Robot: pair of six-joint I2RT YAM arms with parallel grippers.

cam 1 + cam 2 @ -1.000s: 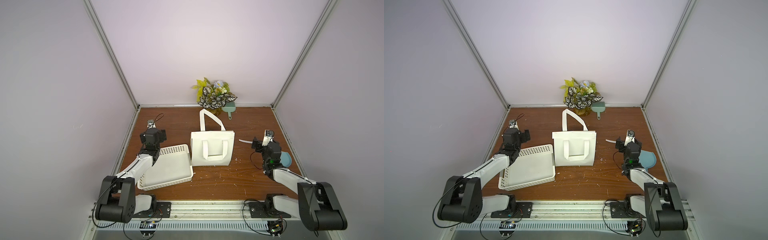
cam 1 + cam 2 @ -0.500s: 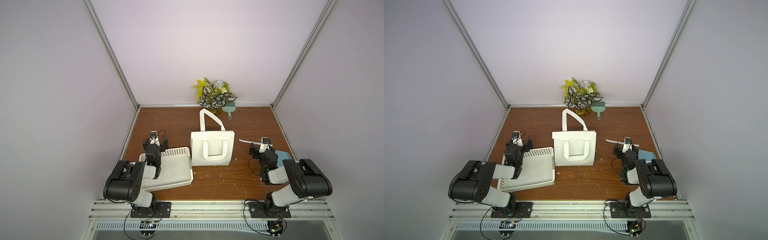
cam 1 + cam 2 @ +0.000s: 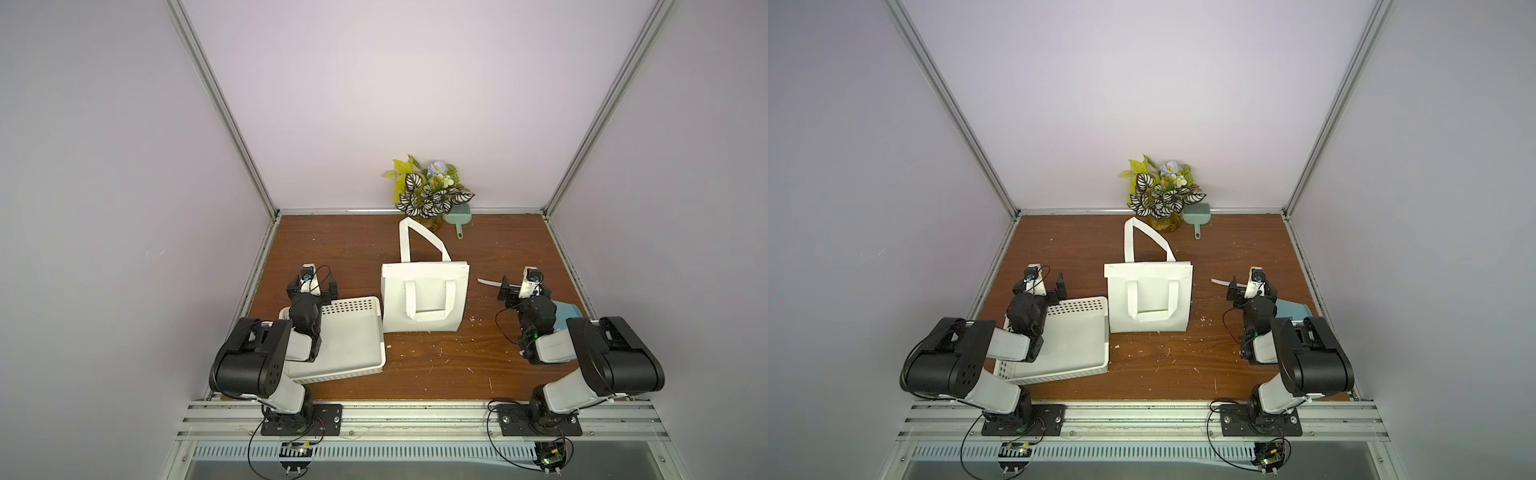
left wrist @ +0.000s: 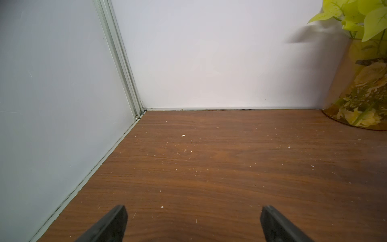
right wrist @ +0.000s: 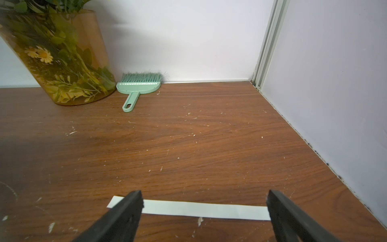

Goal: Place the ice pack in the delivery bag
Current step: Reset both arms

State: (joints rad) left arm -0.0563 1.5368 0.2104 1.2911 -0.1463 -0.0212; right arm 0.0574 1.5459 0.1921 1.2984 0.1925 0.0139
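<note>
At lower left, the left pincer (image 3: 311, 289) stood open and empty beside the white basket (image 3: 332, 309). The delivery bag (image 3: 424, 299) sat mid-frame on the worktop (image 3: 415, 374). Further right, the right pincer (image 3: 525, 291) gaped empty; the blue ice pack (image 3: 567, 313) lay partly hidden behind that arm.

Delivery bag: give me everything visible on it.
The delivery bag is a white boxy tote of stiff-looking fabric, resting centrally on the wooden table. Its mouth looks flattened shut; no lining or contents show. One wide strap lies against the near face, the other loops out behind it. Standing or lying flat: cannot tell. The corner of the perforated basket meets or nearly meets its side.
</note>
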